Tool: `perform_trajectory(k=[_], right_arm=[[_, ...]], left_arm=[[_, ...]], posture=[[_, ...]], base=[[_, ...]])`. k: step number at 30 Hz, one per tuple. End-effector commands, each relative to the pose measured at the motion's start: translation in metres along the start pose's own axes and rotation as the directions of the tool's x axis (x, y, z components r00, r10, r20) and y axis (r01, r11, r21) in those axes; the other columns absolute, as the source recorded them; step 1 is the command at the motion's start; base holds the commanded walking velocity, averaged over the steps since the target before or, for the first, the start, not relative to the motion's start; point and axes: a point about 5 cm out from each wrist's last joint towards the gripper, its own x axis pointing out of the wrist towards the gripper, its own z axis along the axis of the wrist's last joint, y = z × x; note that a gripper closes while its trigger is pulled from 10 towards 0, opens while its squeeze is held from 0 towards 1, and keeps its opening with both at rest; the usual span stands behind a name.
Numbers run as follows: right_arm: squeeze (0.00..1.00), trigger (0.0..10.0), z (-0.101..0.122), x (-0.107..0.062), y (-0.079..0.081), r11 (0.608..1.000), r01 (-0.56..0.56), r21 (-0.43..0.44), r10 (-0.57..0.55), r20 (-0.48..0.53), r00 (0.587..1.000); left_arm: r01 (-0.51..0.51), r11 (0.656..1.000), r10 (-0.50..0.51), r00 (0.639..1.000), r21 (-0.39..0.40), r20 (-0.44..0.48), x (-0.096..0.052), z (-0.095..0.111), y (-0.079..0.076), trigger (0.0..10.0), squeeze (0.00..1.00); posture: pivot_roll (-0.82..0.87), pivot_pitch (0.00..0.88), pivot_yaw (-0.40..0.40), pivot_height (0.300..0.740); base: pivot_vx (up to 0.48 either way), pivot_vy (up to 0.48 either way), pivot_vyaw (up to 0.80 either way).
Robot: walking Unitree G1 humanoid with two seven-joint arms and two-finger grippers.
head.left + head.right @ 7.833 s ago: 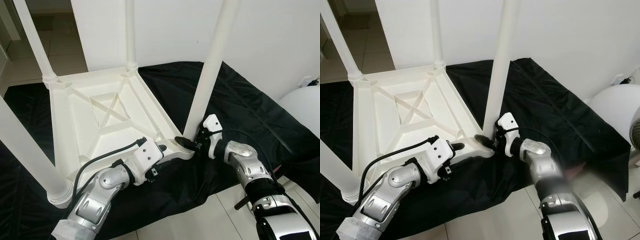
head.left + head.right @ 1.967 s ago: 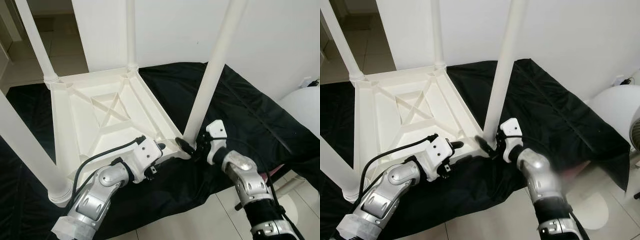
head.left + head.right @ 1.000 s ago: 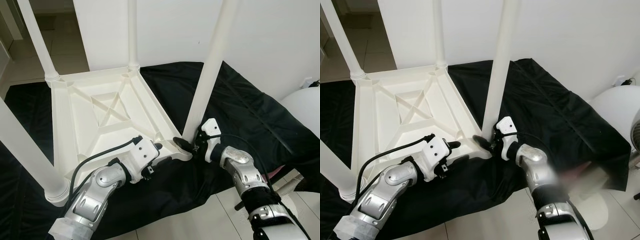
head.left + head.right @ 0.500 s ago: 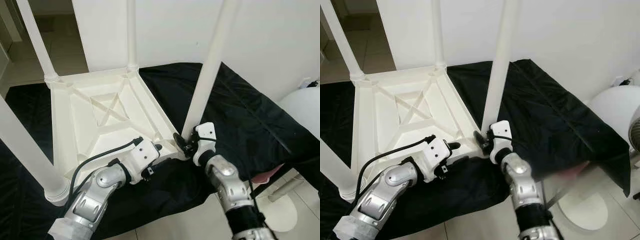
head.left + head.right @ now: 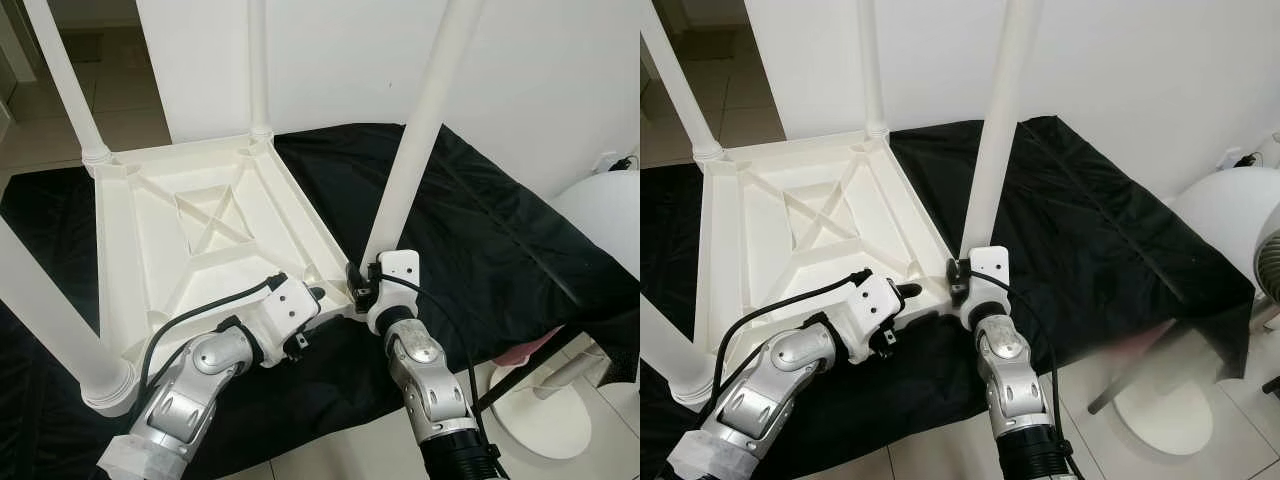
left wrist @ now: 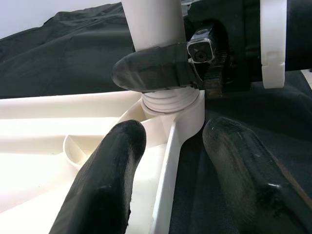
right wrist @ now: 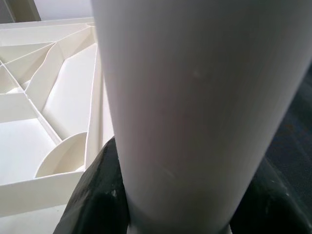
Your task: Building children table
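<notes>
A white plastic children's table (image 5: 200, 230) lies upside down on a black cloth, its legs pointing up. My right gripper (image 5: 358, 285) is shut around the base of the near right leg (image 5: 415, 150), just above the threaded collar at the table's corner. In the right wrist view that leg (image 7: 180, 97) stands between the black fingers (image 7: 97, 195). My left gripper (image 6: 170, 161) is open, with one finger on each side of the table's rim beside that corner. The left arm (image 5: 215, 360) reaches in from the near left.
The black cloth (image 5: 480, 230) covers a raised work table under the children's table and its edge hangs above the pale floor tiles. A white round fan with its stand base (image 5: 545, 400) sits at the right. Three other legs (image 5: 60, 70) rise at the left and back, and a white wall stands behind.
My right forearm has swung around the leg's base from the right side to the near side, still gripping it. The left gripper has stayed at the rim.
</notes>
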Motion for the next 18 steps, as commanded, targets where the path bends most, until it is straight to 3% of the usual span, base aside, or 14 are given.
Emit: perform_trajectory(k=[1,2,3,13,14,17,18], right_arm=[[0.00,10.0,-0.013,-0.005,0.002,0.999,0.013,0.042,-0.011,-0.060,0.998],[0.00,10.0,-0.013,-0.005,0.002,0.999,0.013,0.042,-0.011,-0.060,0.998],[1.00,10.0,-0.012,-0.006,-0.001,0.999,0.004,0.043,-0.002,-0.050,0.999],[1.00,10.0,-0.008,-0.013,-0.023,0.993,-0.106,0.059,0.106,0.000,0.994],[1.00,10.0,-0.007,-0.015,-0.034,0.988,-0.154,0.030,0.154,0.002,0.988],[1.00,10.0,-0.004,-0.015,-0.046,0.983,-0.179,-0.028,0.180,0.010,0.984],[0.53,10.0,-0.001,-0.014,-0.051,0.979,-0.195,-0.055,0.196,0.014,0.980]], left_arm=[[0.006,1.000,-0.006,1.000,0.008,-0.006,0.000,-0.001,-0.001,10.0,0.00],[0.006,1.000,-0.006,1.000,0.008,-0.006,0.000,-0.001,-0.001,10.0,0.00],[0.006,1.000,-0.006,1.000,0.008,-0.006,0.001,-0.001,-0.001,10.0,0.00],[-0.003,1.000,0.003,1.000,0.004,-0.003,0.000,-0.001,-0.001,10.0,0.00],[-0.004,1.000,0.004,1.000,0.003,-0.002,0.000,-0.001,-0.001,10.0,0.00],[-0.002,1.000,0.002,1.000,0.003,-0.001,0.000,0.000,-0.002,10.0,0.00],[-0.001,1.000,0.001,1.000,0.004,-0.001,0.000,0.000,-0.002,10.0,0.00]], posture=[[-0.04,0.025,-0.008,0.740],[-0.04,0.025,-0.008,0.740],[-0.04,0.025,-0.010,0.740],[-0.04,0.026,-0.019,0.740],[-0.04,0.026,-0.019,0.740],[-0.04,0.026,-0.019,0.740],[-0.04,0.025,-0.018,0.740]], base=[[0.000,0.000,0.00],[0.000,0.000,0.00],[0.000,0.000,0.00],[0.000,0.000,0.00],[0.000,0.000,0.00],[0.000,0.000,0.00],[0.000,0.000,0.00]])
